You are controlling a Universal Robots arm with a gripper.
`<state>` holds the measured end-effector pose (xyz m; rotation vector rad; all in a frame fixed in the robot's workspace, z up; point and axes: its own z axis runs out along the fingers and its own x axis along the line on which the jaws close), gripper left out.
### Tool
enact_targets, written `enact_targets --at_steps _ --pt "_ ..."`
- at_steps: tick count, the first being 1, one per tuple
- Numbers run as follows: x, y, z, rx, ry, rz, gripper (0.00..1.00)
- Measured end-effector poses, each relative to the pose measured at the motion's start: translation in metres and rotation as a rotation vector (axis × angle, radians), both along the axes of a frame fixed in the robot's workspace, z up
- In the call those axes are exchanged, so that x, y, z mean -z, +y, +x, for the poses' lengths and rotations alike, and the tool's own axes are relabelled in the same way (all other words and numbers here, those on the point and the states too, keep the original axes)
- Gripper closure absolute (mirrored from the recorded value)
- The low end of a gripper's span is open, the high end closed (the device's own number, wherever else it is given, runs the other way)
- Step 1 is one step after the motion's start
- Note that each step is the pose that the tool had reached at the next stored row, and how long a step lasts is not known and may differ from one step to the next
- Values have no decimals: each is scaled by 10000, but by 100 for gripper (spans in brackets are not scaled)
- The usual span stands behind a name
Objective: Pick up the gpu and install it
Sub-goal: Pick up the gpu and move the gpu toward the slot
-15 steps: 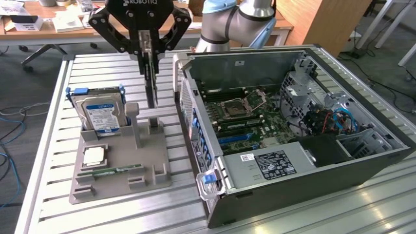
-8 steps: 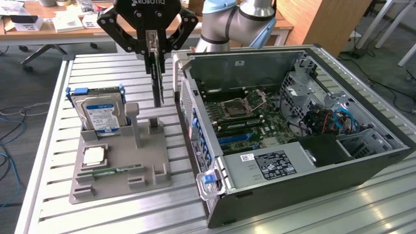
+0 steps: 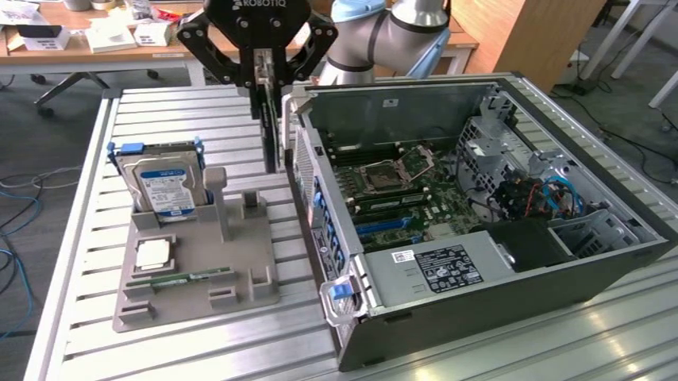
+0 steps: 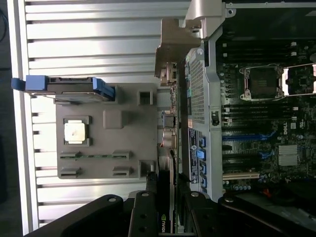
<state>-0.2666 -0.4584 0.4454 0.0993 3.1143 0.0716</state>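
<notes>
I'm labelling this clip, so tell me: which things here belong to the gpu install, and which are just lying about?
In the job:
- gpu, held on edge
- gripper, shut on it
- open computer case, beside the card

Lying about:
- hard drive, upright in the grey holder
- processor chip
- memory stick

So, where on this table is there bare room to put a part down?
In the exterior view, bare slats: between the grey tray and the near edge of the table, and behind the hard drive. Crowded: the gap between tray and computer case, where the pincer holds the gpu.
</notes>
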Motion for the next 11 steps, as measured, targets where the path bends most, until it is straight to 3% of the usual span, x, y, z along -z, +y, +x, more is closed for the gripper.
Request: enact_targets --at_steps 11 --pt "0 2 220 0 0 0 73"
